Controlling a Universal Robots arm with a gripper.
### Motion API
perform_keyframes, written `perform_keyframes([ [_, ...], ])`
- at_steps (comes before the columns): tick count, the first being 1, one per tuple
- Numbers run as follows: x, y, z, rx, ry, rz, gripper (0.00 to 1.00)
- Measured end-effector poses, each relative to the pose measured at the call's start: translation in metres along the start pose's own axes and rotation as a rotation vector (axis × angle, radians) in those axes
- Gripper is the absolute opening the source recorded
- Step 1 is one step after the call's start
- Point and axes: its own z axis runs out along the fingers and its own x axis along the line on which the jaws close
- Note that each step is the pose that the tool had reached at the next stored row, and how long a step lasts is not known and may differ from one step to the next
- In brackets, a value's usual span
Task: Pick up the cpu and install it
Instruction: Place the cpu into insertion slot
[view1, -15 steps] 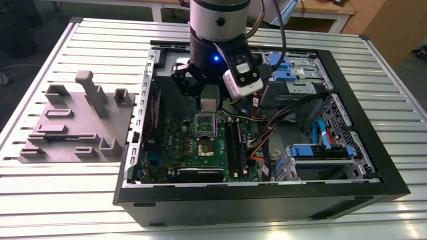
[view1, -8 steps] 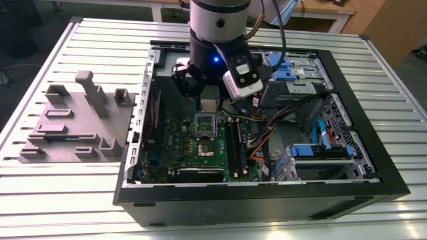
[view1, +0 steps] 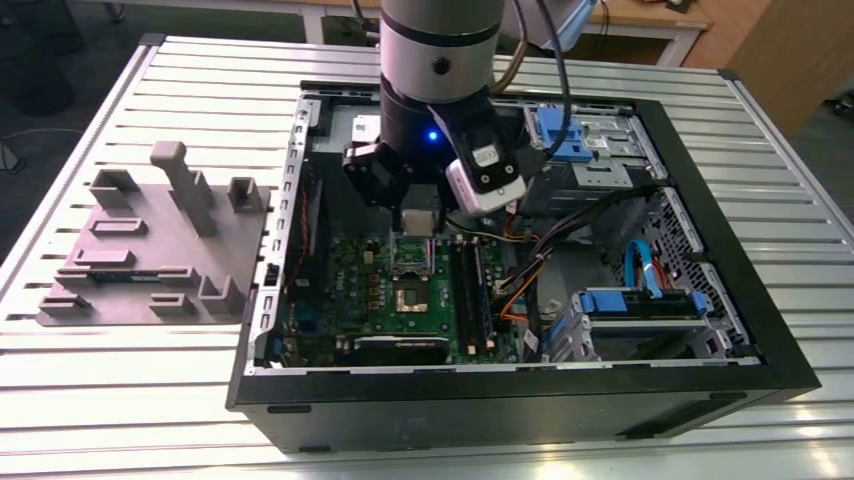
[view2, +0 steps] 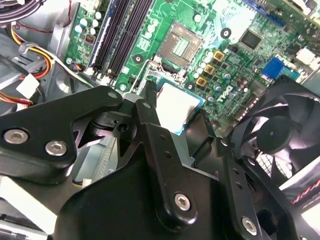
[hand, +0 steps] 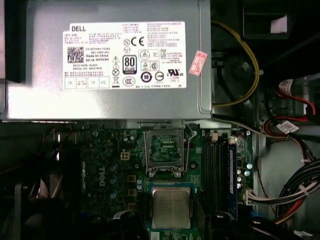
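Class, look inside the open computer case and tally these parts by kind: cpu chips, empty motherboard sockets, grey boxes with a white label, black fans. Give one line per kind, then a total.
cpu: 1
empty motherboard socket: 1
grey box with a white label: 1
black fan: 1
Total: 4

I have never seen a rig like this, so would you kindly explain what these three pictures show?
One robot arm works over an open computer case lying on a slatted metal table. The exterior view looks on from off the arm; both wrist views ride on the arm and look into the case. The gripper holds the cpu, a small silver square, over the green motherboard, close to its open socket. The grey box sits inside the case. A grey tray stands beside the case, at the exterior view's left.
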Motion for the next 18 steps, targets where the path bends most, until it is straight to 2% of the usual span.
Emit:
perform_keyframes([
  [18,-0.0001,-0.0015,0.0011,0.0006,0.0000,0.000,0.47],
])
